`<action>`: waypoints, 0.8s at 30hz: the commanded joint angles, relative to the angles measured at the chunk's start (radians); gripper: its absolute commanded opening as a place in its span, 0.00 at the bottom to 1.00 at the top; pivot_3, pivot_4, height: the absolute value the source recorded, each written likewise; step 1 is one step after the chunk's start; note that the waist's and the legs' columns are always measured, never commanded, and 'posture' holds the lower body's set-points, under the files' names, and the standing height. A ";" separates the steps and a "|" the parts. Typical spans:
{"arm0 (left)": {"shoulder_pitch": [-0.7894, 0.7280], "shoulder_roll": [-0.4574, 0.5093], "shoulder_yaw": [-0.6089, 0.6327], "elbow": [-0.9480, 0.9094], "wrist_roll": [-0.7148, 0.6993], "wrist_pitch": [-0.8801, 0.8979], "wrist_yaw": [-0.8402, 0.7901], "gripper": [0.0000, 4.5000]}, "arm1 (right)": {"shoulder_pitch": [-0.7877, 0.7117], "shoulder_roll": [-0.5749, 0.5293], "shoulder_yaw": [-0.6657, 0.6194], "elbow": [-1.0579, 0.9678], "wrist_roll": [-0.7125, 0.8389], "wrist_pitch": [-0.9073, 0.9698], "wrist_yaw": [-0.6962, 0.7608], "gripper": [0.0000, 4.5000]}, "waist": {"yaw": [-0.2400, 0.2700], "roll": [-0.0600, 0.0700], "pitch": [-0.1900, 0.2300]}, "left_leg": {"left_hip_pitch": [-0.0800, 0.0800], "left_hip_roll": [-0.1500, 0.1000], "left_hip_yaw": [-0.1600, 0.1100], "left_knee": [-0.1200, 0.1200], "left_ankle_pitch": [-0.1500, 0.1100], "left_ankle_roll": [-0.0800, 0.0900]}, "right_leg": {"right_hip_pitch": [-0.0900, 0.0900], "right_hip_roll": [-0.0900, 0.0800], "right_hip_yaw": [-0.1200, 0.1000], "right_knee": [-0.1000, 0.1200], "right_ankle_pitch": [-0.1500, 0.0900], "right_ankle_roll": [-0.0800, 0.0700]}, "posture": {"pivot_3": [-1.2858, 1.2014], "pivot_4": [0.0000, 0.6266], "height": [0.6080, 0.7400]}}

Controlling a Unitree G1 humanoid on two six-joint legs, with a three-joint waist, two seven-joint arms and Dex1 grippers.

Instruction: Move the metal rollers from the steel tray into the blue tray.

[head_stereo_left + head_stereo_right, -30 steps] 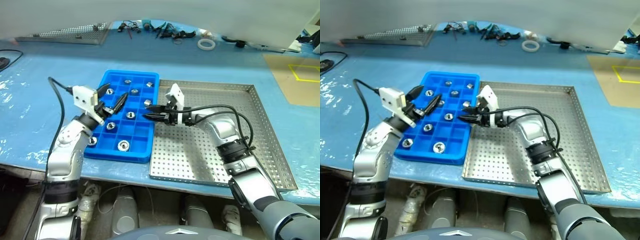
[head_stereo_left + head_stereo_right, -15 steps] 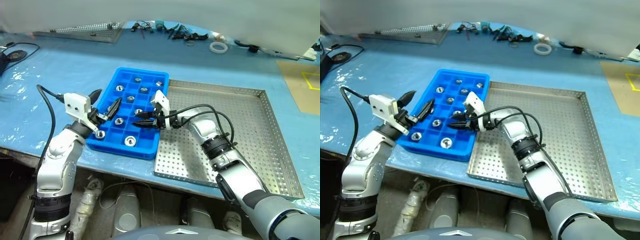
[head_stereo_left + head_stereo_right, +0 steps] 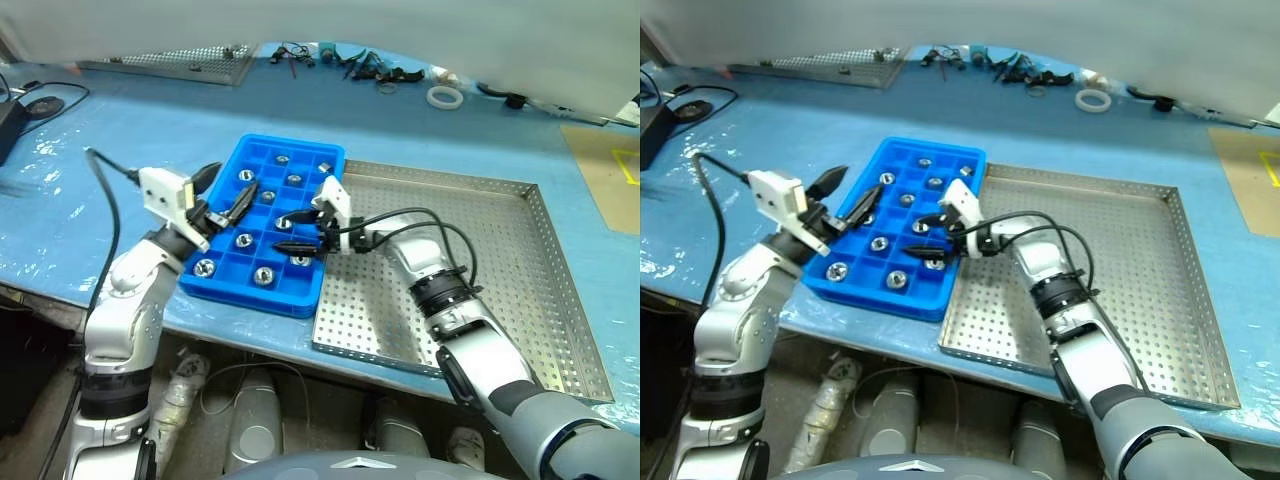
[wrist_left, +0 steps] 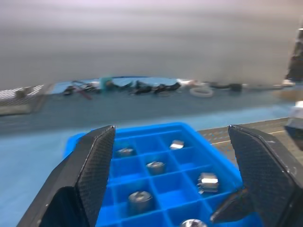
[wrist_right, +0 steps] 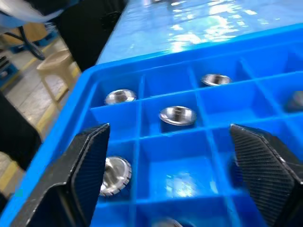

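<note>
**Both my grippers spread wide above the blue tray**

My right gripper (image 3: 293,232) reaches in from the right of the frame, over the near right part of the blue tray (image 3: 228,175), fingers spread wide with nothing between them. A roller (image 3: 301,260) sits in a compartment just below them. My left gripper (image 3: 225,195) hovers over the tray's left side, also spread apart and empty.

The metal rollers (image 3: 264,275) lie scattered one to a compartment across the blue tray, which sits left of centre in the frame. In my right wrist view three of them (image 5: 177,114) show in neighbouring cells close ahead of my fingers. The steel tray (image 3: 520,260) lies just to the right, its edge against the blue tray; I see no rollers on the perforated floor that shows.
</note>
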 commanded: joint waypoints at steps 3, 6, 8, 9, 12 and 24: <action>-0.122 -0.033 -0.079 0.147 0.014 -0.061 -0.097 0.90 | 0.059 -0.092 -0.131 -0.157 0.043 0.025 -0.067 0.94 | -0.021 0.000 0.000 | 0.000 0.000 0.000 0.000 0.001 -0.002 | 0.000 0.001 0.000 0.000 0.000 0.000 | 0.57 0.24 1.00; -0.176 -0.051 -0.108 0.237 0.023 -0.091 -0.146 0.90 | 0.106 -0.135 -0.201 -0.223 0.056 0.045 -0.133 0.94 | -0.050 0.000 0.000 | 0.000 0.000 0.000 0.000 0.004 -0.005 | 0.000 0.001 0.001 0.000 0.001 -0.001 | 0.54 0.24 1.00; -0.209 -0.053 -0.131 0.309 0.044 -0.122 -0.188 0.90 | 0.146 -0.161 -0.243 -0.266 0.054 0.049 -0.182 0.94 | -0.070 0.000 0.000 | 0.000 0.000 0.000 0.000 0.005 -0.007 | -0.001 0.001 0.001 -0.001 0.001 -0.001 | 0.52 0.24 1.00; -0.222 -0.056 -0.141 0.339 0.047 -0.133 -0.212 0.90 | 0.170 -0.172 -0.257 -0.289 0.049 0.048 -0.203 0.94 | -0.078 0.000 0.000 | 0.000 0.000 0.001 0.000 0.005 -0.007 | -0.001 0.001 0.001 -0.001 0.001 -0.001 | 0.51 0.24 1.00; -0.259 -0.076 -0.174 0.427 0.053 -0.168 -0.285 0.90 | 0.271 -0.201 -0.307 -0.394 0.067 0.072 -0.251 0.94 | -0.100 0.000 0.000 | 0.001 0.000 0.001 0.000 0.005 -0.007 | -0.001 0.001 0.001 -0.001 0.000 -0.001 | 0.49 0.24 1.00; -0.350 -0.158 -0.204 0.629 0.096 -0.271 -0.382 1.00 | 0.429 -0.276 -0.375 -0.593 0.118 0.142 -0.328 1.00 | -0.166 0.000 0.000 | 0.007 0.000 0.004 0.000 0.003 -0.003 | 0.002 0.001 0.004 -0.001 0.000 0.000 | 0.45 0.24 1.00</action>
